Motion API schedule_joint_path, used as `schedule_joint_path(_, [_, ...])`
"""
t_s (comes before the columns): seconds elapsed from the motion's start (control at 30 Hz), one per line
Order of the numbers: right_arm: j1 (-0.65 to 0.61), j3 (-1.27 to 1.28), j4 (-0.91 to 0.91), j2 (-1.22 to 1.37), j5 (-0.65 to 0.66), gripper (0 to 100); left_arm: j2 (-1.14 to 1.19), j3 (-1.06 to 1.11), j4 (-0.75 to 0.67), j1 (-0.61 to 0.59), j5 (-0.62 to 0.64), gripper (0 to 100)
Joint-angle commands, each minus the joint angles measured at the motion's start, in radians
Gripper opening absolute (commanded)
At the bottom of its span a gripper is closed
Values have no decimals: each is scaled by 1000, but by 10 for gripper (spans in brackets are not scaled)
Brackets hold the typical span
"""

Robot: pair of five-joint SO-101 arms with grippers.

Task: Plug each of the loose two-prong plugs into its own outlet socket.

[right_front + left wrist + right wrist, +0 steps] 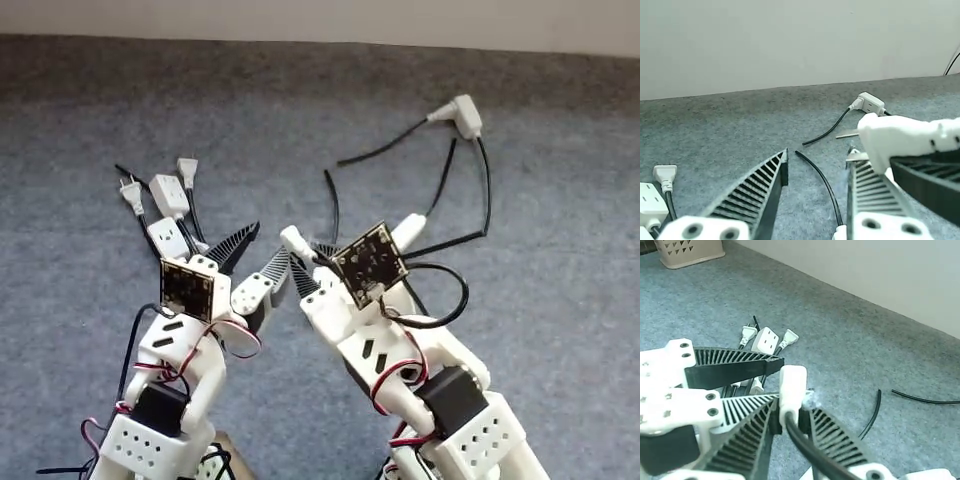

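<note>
Crowding the left arm's side of the grey worktop [560, 300], a small cluster is lying just beyond the left claw [270, 242]. It is made up of an outlet block [168, 195], a second outlet block [168, 238] nearer the arm, a loose plug [130, 195] on the outer side and another loose plug [187, 168] at the far side, their dark cords running back under the arm. Well apart from these, toward the far right, a far white piece [462, 115] is sitting at the end of a black cord [487, 190] that is looping back to the right arm. It may be an angled socket, though the view is too poor to be sure. A beige basket [690, 250] is standing by the pale wall [865, 270].

The left claw [817, 155] is hanging partly open with nothing in it, its ribbed black fingers [755, 195] pointing out over a cord end. The right claw [792, 407] is reaching in right beside it and partly blocking its opening.

The right claw [305, 255] is clamping tight on a white plug [792, 385], which is sitting between the two arms, above the worktop and away from every socket. The plug body is smooth and oblong, its black lead is trailing back between the fingers, and its two flat metal prongs [847, 134] are sticking out toward the left claw.
</note>
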Motion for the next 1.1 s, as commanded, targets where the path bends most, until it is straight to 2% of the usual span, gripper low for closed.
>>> schedule_joint_path(0.0, [-45,-48,2,4,12,27,-10,18,-28,-15,-6,189])
schedule_joint_path(0.4, [-45,-48,2,4,12,29,-10,18,-28,-15,-6,188])
schedule_joint_path(0.6, [-27,-47,2,4,12,116,-12,18,-29,-15,-6,188])
schedule_joint_path(1.07, [-4,-47,-15,4,9,116,-12,18,-98,-13,-6,188])
